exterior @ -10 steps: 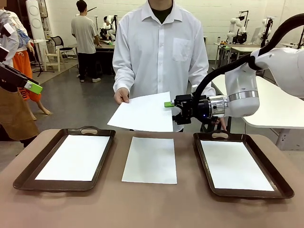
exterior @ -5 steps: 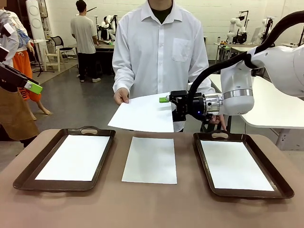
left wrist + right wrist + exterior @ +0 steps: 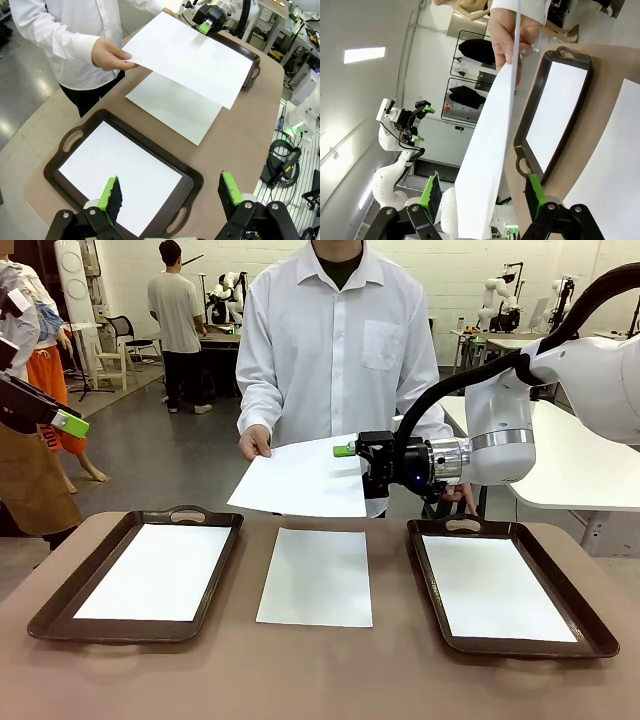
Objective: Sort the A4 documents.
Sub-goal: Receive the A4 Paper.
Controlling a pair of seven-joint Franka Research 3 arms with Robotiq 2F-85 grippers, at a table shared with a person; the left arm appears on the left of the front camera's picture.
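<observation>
Counted four A4 documents, two trays, two grippers and one person's hand at work. Front view, left to right: left tray (image 3: 72, 595) on the table (image 3: 320, 670) with one sheet (image 3: 155, 572) flat inside it; centre sheet (image 3: 316, 577) lying bare on the table between the trays, touching neither; right tray (image 3: 558, 590) with one sheet (image 3: 495, 587) flat inside. The fourth, the held sheet (image 3: 300, 480), hung in the air above the table's far edge, pinched at its left corner by the person's hand (image 3: 256, 443), its right edge reaching the right gripper (image 3: 484, 192). From the front one green pad sat just above that edge and the lower finger was hidden behind the paper, so the grip could not be judged there. The right wrist view settled it: the sheet ran edge-on up between the two fingers, jaws standing wide, a gap to each pad, nothing clamped. The left wrist view gave what the front did not: the left gripper (image 3: 171, 190) poised high over the left tray, jaws fully spread and holding nothing, the person's thumb on top of the held sheet, and that sheet overlapping the centre sheet from above.
</observation>
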